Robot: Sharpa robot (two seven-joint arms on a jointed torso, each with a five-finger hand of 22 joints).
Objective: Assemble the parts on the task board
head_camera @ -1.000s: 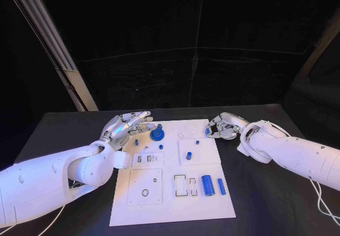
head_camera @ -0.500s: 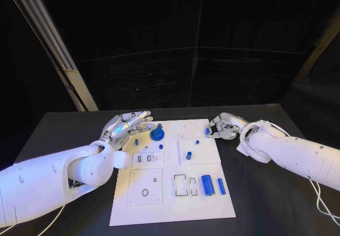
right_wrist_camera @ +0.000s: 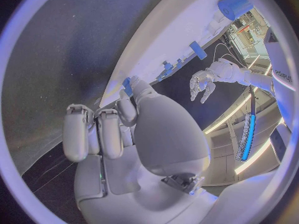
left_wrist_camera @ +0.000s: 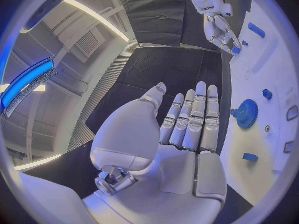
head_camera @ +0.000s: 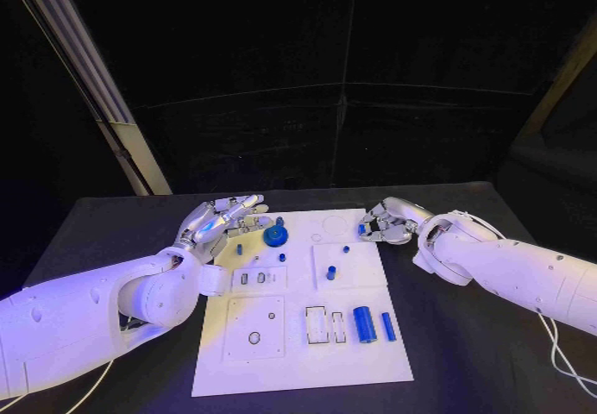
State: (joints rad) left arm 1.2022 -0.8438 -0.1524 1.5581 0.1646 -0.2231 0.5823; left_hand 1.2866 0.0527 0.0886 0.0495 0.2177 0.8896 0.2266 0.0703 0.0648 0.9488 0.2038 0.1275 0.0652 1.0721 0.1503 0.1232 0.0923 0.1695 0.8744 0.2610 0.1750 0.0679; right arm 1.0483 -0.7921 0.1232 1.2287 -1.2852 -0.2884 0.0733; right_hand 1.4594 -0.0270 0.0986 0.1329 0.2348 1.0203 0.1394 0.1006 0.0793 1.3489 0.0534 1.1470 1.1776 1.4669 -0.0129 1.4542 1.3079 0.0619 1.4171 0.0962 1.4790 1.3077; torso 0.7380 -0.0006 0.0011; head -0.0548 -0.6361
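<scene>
two hands at the far end of the board

the left hand (head_camera: 228, 217) hovers flat at the far left corner of the white board (head_camera: 304, 362), its fingers straight, a little apart, and holding nothing. the left wrist view shows this more plainly: the palm (left_wrist_camera: 168, 149) is bare and the fingers lie side by side over the black table (head_camera: 112, 233), just beside the board edge.

near these fingertips a blue gear (head_camera: 276, 235) stands on the board. toward the near edge there are two small blue pegs (head_camera: 282, 257), then a short blue pin (head_camera: 331, 273) on the raised square plate (head_camera: 349, 264). at the near right lie a thick blue cylinder (head_camera: 365, 324) and a thin blue rod (head_camera: 388, 327), side by side, next to white slots (head_camera: 326, 326).

the right hand (head_camera: 387, 222) rests at the far right edge of the board with fingers curled in. in the head view a small blue piece (head_camera: 363, 229) shows at its fingertips. the right wrist view shows the same blue piece (right_wrist_camera: 127, 86) pinched between the thumb and a finger, above the board.
</scene>
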